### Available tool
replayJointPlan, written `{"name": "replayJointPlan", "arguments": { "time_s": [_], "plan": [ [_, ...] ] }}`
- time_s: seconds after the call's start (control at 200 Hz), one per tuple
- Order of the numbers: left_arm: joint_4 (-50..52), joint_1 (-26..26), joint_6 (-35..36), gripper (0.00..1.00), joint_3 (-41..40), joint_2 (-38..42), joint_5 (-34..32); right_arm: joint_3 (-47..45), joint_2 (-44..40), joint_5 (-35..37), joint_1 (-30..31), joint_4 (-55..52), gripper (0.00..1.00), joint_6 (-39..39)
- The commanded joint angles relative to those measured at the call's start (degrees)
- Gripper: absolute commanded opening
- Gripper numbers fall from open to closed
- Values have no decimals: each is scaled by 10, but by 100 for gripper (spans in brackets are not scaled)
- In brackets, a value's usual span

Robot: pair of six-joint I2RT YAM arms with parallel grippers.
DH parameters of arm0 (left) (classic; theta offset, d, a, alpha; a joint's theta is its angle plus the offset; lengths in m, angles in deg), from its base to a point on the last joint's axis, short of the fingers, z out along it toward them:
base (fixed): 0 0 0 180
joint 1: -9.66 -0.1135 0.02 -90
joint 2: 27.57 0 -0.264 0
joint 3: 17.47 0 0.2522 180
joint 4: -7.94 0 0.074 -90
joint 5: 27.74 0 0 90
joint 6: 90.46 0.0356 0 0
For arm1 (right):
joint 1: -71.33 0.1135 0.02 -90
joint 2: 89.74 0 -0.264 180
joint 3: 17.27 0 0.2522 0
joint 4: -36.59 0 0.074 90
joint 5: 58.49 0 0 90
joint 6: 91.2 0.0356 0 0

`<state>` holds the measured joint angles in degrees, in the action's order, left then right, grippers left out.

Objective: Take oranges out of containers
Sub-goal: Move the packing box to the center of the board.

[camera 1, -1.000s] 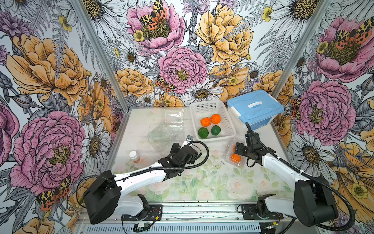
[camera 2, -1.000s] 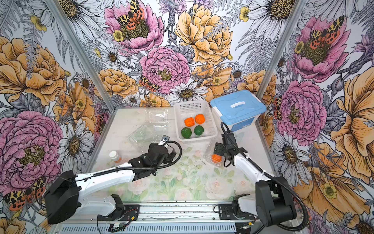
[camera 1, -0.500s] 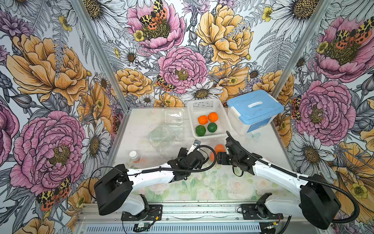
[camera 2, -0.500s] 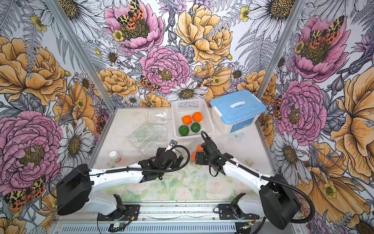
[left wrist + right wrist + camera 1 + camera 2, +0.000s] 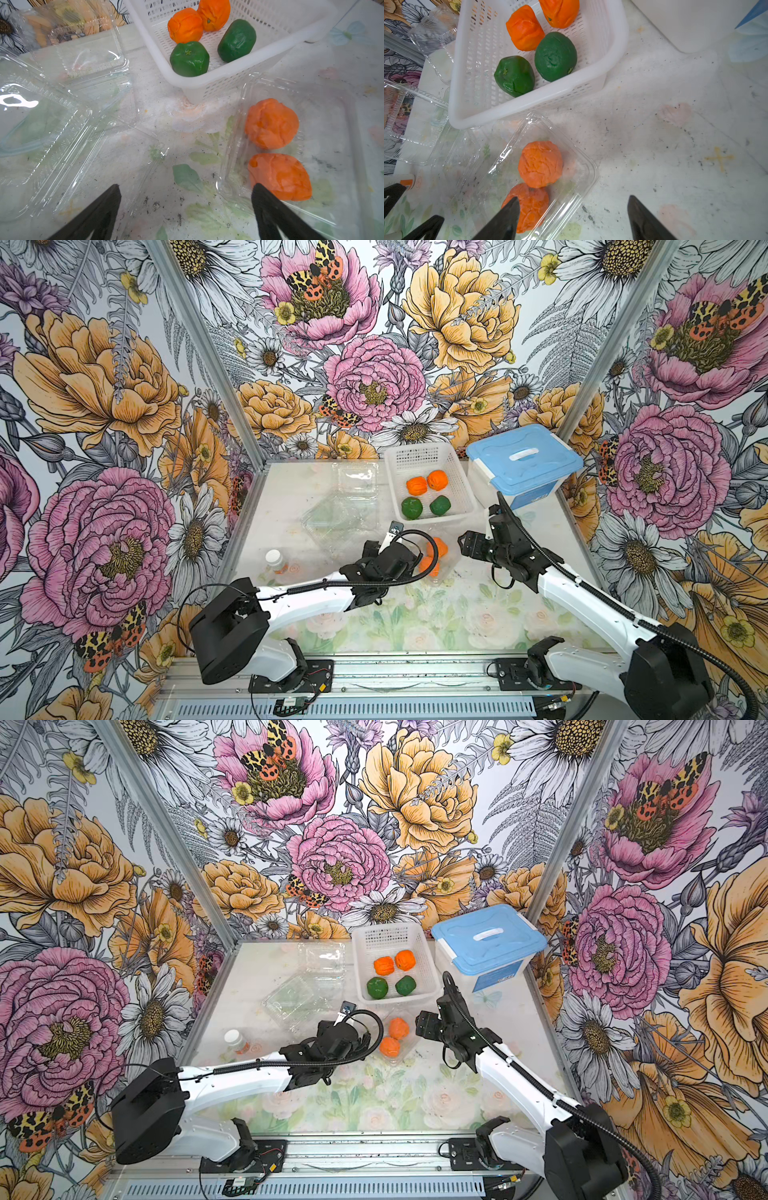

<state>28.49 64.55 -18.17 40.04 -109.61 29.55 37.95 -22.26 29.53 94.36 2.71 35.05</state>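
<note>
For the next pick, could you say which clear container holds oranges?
The frontmost clamshell holds two oranges; the other two, left of the basket, are empty.

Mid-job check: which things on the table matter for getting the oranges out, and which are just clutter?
Job: clamshell with two oranges inside; two empty clamshells; white basket holding four fruits already out.
Lying about: blue-lidded tub; small white-capped bottle.

I see bright, even light and only faint shadows. White glare sits on the clear thin plastic clamshell box ahead of my left gripper; both wrist views bend toward their edges.
</note>
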Motion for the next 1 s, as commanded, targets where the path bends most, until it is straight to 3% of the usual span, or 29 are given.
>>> {"name": "replayJointPlan", "arguments": {
  "time_s": [0.0,0.27,0.716,0.881,0.996],
  "plan": [
    [11,-15,-12,99,25,-30,18,22,30,-35,-5,15,78,-9],
    [26,-10,1,99,71,-95,-3,-11,50,-92,-4,86,74,38],
    [67,114,-4,99,109,-128,-33,13,146,-132,-10,159,73,30],
    [79,109,-18,99,104,-89,-26,26,124,-144,-16,158,72,11],
    [78,83,-25,99,95,-53,0,29,76,-106,-18,105,72,-15]
  ]
}}
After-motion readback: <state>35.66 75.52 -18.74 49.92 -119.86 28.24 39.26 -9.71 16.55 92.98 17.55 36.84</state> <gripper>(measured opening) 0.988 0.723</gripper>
